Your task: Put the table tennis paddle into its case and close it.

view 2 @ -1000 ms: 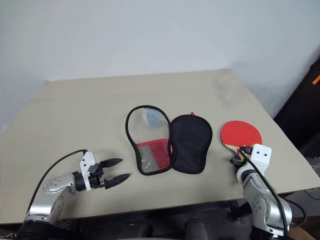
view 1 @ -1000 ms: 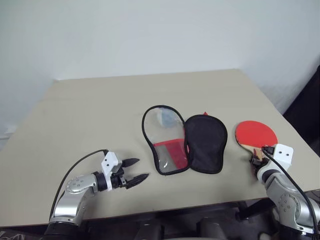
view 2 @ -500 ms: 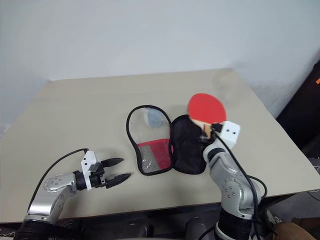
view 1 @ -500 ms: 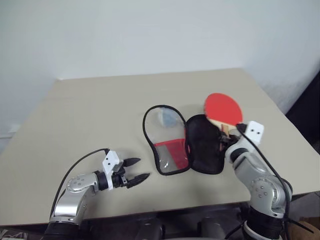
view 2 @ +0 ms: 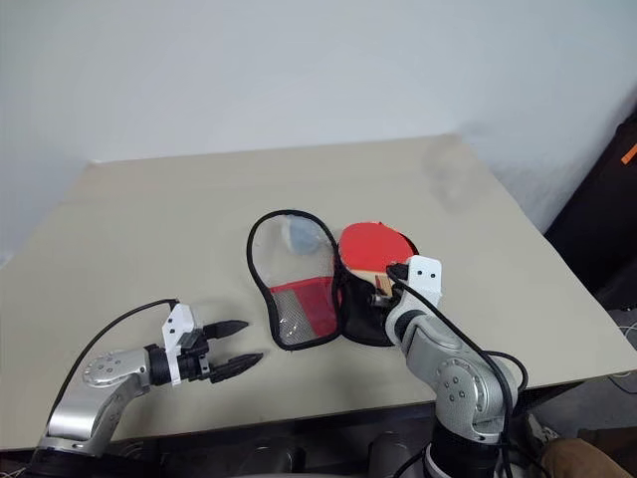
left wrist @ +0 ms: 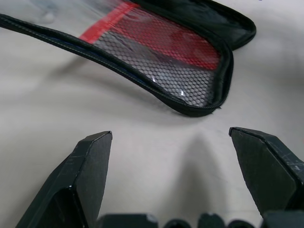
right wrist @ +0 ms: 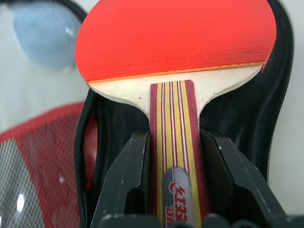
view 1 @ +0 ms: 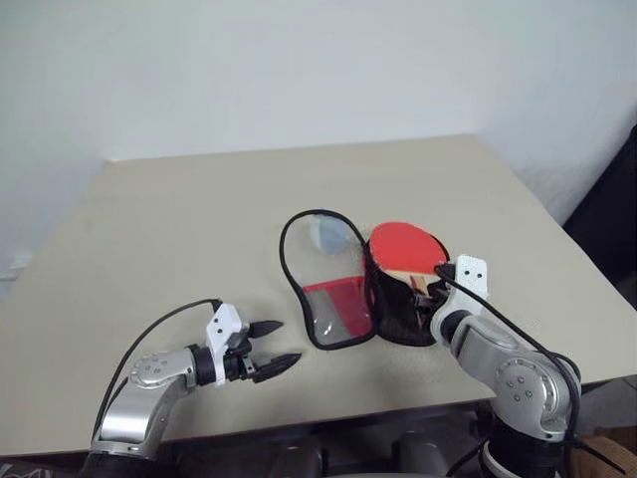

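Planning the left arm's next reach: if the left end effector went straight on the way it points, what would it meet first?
Probably the case: its near, mesh-lined black edge lies ahead of the open left end effector, with bare table between; depth is uncertain.

The paddle (right wrist: 175, 38) has a smooth red rubber face with a slight sheen, a pale wooden blade below it, and a handle of striped lacquered wood with a glossy grey badge. The case (view 1: 343, 284) lies open: one half is matt black woven cloth, the other a clear shiny plastic window over black mesh and red fabric, edged with a black fabric zip band. Behind the plastic sits a rounded, pale blue thing (view 1: 328, 234). The table (view 1: 179, 229) is a smooth, matt beige surface. The fingers (left wrist: 80, 180) of both grippers are hard, matt black plastic, faintly scuffed.
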Tool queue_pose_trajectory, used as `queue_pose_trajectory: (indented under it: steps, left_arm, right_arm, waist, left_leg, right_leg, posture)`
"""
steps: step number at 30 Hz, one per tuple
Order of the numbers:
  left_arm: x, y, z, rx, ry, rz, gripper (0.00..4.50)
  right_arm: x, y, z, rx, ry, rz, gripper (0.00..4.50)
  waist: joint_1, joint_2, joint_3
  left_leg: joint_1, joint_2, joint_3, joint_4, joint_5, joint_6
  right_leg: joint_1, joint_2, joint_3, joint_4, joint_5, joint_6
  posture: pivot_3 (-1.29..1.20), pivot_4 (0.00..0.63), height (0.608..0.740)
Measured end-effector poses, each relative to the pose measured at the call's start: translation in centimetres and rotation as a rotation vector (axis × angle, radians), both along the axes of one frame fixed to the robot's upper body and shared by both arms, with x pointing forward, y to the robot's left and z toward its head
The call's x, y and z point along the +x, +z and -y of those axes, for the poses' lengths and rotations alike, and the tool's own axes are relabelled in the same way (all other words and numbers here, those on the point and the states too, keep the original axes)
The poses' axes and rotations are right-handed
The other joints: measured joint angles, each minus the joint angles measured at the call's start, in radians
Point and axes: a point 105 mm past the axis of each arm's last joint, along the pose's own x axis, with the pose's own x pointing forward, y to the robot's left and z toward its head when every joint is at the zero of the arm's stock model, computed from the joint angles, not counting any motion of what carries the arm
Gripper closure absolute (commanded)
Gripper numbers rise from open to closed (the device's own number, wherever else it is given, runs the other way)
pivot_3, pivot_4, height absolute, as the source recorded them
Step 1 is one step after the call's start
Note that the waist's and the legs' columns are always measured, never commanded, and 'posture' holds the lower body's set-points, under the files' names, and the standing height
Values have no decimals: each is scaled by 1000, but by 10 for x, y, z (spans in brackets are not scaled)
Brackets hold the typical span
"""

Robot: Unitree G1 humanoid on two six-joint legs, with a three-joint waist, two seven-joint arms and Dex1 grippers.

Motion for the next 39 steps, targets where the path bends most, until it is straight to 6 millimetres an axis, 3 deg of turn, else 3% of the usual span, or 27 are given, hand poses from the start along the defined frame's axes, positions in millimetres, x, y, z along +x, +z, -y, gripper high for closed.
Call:
queue_pose_trajectory:
  steps: [9, 19, 20, 28, 35, 39]
  left_arm:
    - [3, 13, 7, 22, -4, 5, 287]
    - [12, 52, 29, 22, -8, 50, 287]
    - [11, 54, 30, 25, -4, 50, 287]
    - [8, 61, 38, 30, 19, 59, 287]
    - [17, 66, 33, -7, 73, 60, 287]
    - [39, 67, -7, -28, 195, 64, 287]
  right_arm:
    - [4, -3, 22, -28, -104, -20, 3285]
    - [12, -5, 18, -17, -95, -37, 3285]
    - [13, -5, 18, -17, -93, -38, 2561]
    - [17, 3, 10, 13, -51, -7, 16]
    - [13, 15, 6, 89, 83, 101, 16]
    - [14, 28, 40, -34, 184, 293, 16]
  waist:
    - [-8, 0, 0]
    - [-11, 0, 0]
    - [-12, 0, 0]
    - [-12, 0, 0]
    - [-11, 0, 0]
    - [-12, -1, 1]
  left_leg:
    - [0, 0, 0, 0, 0, 0]
    - [0, 0, 0, 0, 0, 0]
    - [0, 0, 0, 0, 0, 0]
    - [0, 0, 0, 0, 0, 0]
    - [0, 0, 0, 0, 0, 0]
    - [0, 0, 1, 0, 0, 0]
  right_leg:
    - [0, 0, 0, 0, 0, 0]
    - [0, 0, 0, 0, 0, 0]
    - [0, 0, 0, 0, 0, 0]
    - [0, 0, 0, -1, 0, 0]
    - [1, 0, -1, -1, 0, 0]
    - [1, 0, -1, -2, 0, 0]
  posture:
    - [0, 0, 740]
    - [0, 0, 740]
    - [0, 0, 740]
    - [0, 0, 740]
    - [0, 0, 740]
    - [0, 0, 740]
